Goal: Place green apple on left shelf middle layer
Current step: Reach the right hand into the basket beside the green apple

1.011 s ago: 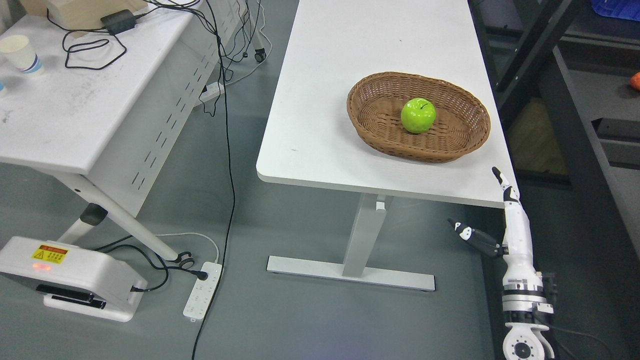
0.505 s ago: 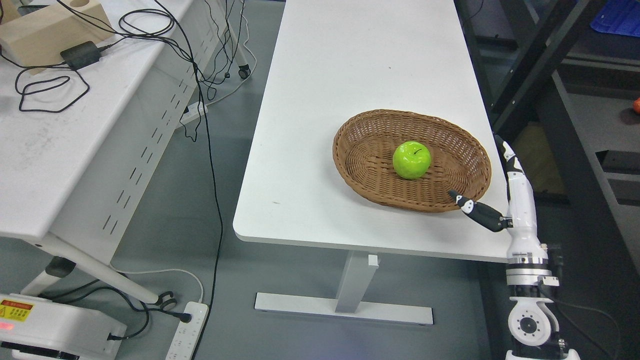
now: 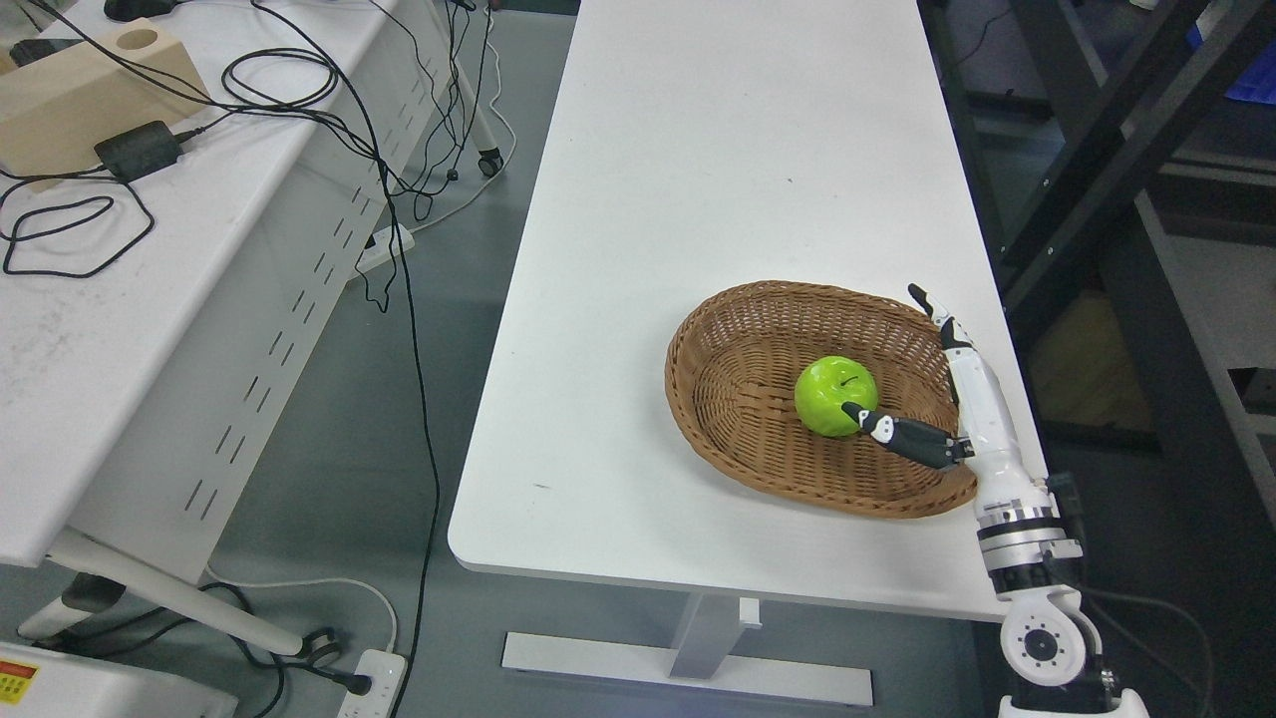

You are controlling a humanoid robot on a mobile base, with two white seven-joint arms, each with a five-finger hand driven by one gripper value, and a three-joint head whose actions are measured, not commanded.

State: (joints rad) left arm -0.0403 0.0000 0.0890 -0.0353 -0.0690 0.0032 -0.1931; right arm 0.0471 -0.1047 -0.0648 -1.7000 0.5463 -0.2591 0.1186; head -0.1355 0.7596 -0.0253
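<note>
A green apple (image 3: 833, 393) lies in an oval brown wicker basket (image 3: 738, 339) near the front right of a white table (image 3: 698, 179). My right hand (image 3: 897, 364) comes in from the lower right and hovers over the basket's right side. It is open: the thumb reaches left and its tip sits at the apple's near side, while the straight fingers (image 3: 942, 319) point up along the basket's far right rim. Nothing is held. The left arm does not show.
A second white table (image 3: 150, 299) with cables, a black adapter (image 3: 138, 150) and a wooden block (image 3: 75, 90) stands at the left. Dark shelf frames (image 3: 1097, 170) stand to the right of the table. A power strip (image 3: 369, 683) and cables lie on the floor.
The camera has moved, shifting the whole scene down and nearer. My right hand has moved in from the table edge to over the basket, its thumb now at the apple.
</note>
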